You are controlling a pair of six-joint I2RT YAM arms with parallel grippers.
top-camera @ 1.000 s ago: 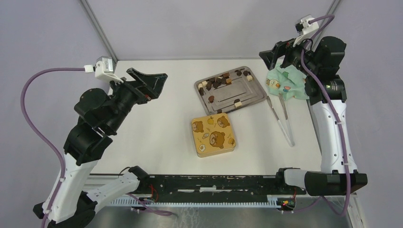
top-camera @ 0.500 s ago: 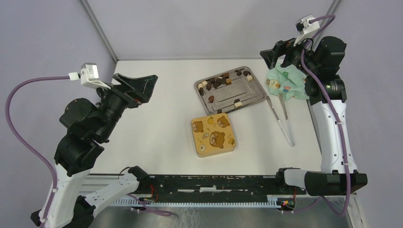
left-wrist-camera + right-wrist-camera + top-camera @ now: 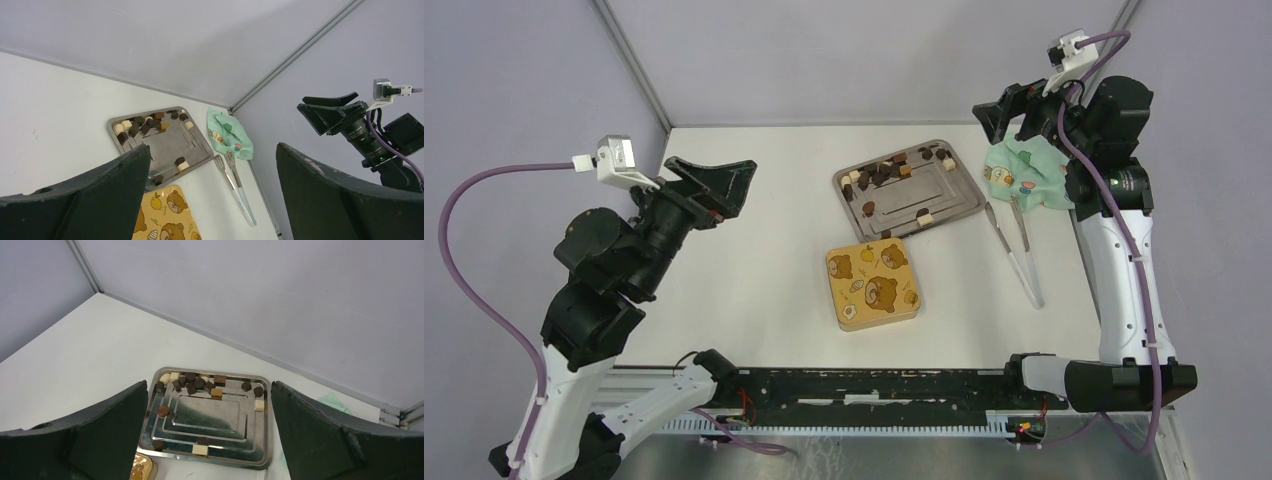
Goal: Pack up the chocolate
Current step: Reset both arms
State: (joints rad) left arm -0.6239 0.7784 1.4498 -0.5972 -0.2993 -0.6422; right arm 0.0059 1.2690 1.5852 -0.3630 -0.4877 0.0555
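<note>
Several small pieces of chocolate (image 3: 886, 172), dark brown, light brown and cream-white, lie mostly along the far rim of a silver tray (image 3: 929, 192); the right wrist view shows the chocolate (image 3: 199, 383) on the tray (image 3: 210, 415) below. A yellow bear-print tin (image 3: 873, 283) sits lid-on in front of the tray. My left gripper (image 3: 727, 185) hovers open over the table's far left, well away from both. High at the far right corner my right gripper (image 3: 1004, 110) stands open, and nothing is between its fingers.
Silver tongs (image 3: 1014, 245) lie right of the tray, pointing toward a crumpled green printed cloth (image 3: 1024, 175) under the right arm. The left wrist view takes in the tray (image 3: 170, 145), tin (image 3: 167, 212), tongs (image 3: 235, 187) and cloth (image 3: 229, 135). Grey walls close the back and sides.
The left arm has drawn back to the left and its gripper has shifted slightly left with it; over the last half second it barely moved. The right arm stays put.
</note>
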